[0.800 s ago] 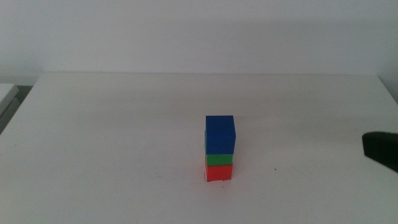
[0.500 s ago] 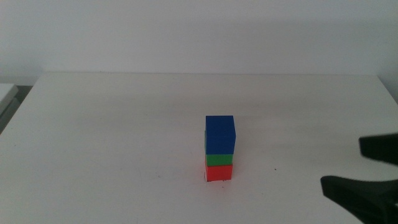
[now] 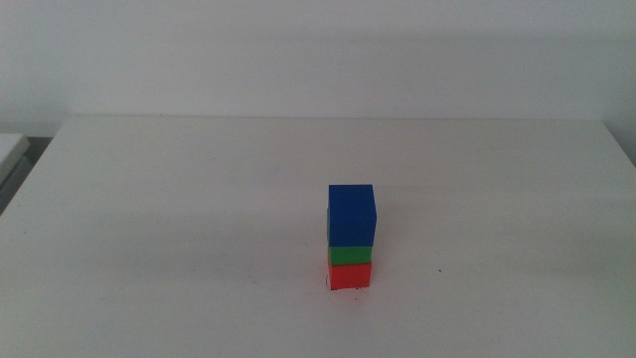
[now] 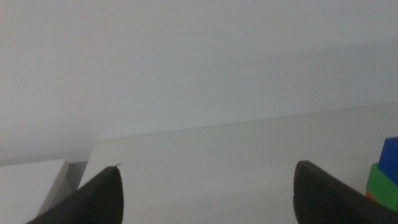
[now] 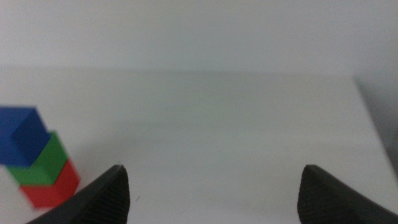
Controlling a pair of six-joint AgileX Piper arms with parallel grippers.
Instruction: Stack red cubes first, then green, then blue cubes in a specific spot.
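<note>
White wall fills the background behind a plain white desk [image 3: 179, 199], which carries a single stack of three cubes: one red, one green, one blue. In the middle view the red cube [image 3: 350, 275] sits on the desk at the bottom, the green cube [image 3: 350, 256] rests directly on it, and the blue cube [image 3: 352, 215] sits on top of the green; the stack stands upright, a little right of the desk's centre and toward its near half. The red cube covers the specific spot [image 3: 329, 287], of which only a faint dark mark shows at the cube's lower left corner. A small dark speck [image 3: 438, 270] lies on the desk, apart from the stack on its right. No brand, label or writing can be read on any cube or on the desk.

Neither arm appears in the middle view now; half a second ago dark parts of the right arm showed at that picture's right edge, and they have gone, while the stack is unchanged. The left hand [image 4: 205, 193] is spread wide and holds nothing, with the stack off to one side of it. The right hand [image 5: 214, 193] is likewise spread and empty, apart from the stack.
</note>
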